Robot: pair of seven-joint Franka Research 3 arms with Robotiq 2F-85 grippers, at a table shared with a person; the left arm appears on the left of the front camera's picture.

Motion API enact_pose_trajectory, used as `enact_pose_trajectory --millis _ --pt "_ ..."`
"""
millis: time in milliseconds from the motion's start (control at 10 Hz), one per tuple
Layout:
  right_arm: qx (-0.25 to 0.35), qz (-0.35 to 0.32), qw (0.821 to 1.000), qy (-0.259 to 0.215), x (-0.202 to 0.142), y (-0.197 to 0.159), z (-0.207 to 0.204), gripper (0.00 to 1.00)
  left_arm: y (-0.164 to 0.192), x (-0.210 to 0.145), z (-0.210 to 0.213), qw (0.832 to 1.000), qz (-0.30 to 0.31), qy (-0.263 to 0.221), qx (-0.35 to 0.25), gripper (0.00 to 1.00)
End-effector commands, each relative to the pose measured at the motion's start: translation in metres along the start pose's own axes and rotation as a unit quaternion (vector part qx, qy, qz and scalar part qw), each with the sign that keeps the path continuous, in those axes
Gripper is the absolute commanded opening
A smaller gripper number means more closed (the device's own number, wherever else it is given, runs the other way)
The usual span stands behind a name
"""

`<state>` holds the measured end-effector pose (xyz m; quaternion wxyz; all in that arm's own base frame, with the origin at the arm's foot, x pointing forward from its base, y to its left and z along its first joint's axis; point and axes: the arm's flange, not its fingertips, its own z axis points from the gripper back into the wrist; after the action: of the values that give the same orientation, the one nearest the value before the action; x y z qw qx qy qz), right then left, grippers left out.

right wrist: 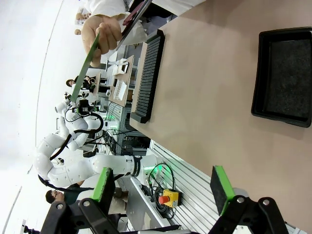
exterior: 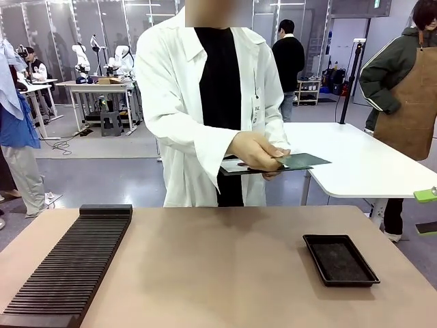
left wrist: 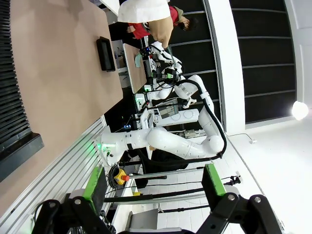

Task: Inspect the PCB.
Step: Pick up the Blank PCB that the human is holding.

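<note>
Left gripper (left wrist: 152,187) and right gripper (right wrist: 162,191): jaws wide apart and empty, each held well back from the tray (exterior: 340,260). Beyond and above the tray, a person's hand (exterior: 258,150), palm down with fingers curled, holds the PCB (exterior: 306,162) roughly level.

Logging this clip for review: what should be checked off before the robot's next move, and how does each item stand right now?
1. PCB located: ok, held in the person's hand at the far side.
2. Left tool open, nothing between its pads: ok.
3. Right tool open, nothing between its pads: ok.
4. Black tray lying flat on the table: ok.
5. PCB face clear enough to inspect: cannot tell.
</note>
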<state>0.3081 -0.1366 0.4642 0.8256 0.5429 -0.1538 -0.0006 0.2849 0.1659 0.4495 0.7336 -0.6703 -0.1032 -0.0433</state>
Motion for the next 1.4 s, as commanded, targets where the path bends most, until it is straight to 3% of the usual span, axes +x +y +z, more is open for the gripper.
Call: enact_pose_trajectory --millis 0,300,600,1300 --pt "0.012 -0.014 1.000 0.005 0.005 0.008 -0.003 1.00 -0.004 -0.003 0.000 1.000 0.003 0.004 0.003 1.00" --pt "0.048 -0.120 0.991 0.024 0.037 0.036 -0.010 1.00 -0.004 -0.003 0.000 1.000 0.003 0.004 0.003 1.00" --pt "0.065 -0.194 0.978 0.032 0.060 0.064 -0.046 1.00 -0.004 -0.003 0.000 1.000 0.003 0.004 0.003 1.00" --pt "0.115 -0.235 0.960 0.102 0.065 0.090 -0.129 1.00 -0.004 -0.003 0.000 1.000 0.003 0.004 0.003 1.00"
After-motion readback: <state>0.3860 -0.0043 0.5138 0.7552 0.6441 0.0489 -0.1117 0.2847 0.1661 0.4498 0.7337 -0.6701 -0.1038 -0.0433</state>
